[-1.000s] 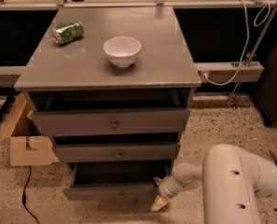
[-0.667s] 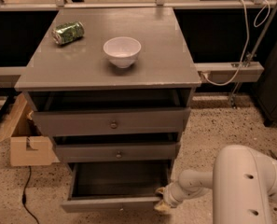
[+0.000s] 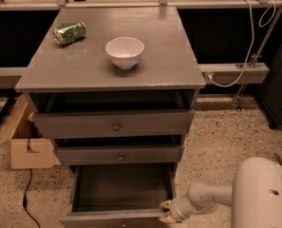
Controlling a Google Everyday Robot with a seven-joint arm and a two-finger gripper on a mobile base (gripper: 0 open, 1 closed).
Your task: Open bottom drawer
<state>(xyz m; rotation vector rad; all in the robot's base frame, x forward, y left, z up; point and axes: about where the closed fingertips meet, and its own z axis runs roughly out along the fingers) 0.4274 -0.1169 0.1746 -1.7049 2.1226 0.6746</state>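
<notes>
The bottom drawer [image 3: 117,218] of the grey cabinet is pulled far out, showing its plain grey inside [image 3: 121,186]. Its front runs along the bottom edge of the view and the knob barely shows. My gripper [image 3: 167,211] is at the drawer front's right end, its pale fingertips against the top edge. The white arm reaches in from the lower right. The top drawer [image 3: 115,126] and middle drawer [image 3: 120,156] sit slightly ajar above.
A white bowl [image 3: 125,52] and a crushed green can [image 3: 70,33] sit on the cabinet top. A cardboard box [image 3: 26,144] stands on the speckled floor at the left. A cable [image 3: 26,194] trails by it. A rail with cables runs behind.
The bottom drawer has slid further out toward me. My gripper has moved outward with its right front corner.
</notes>
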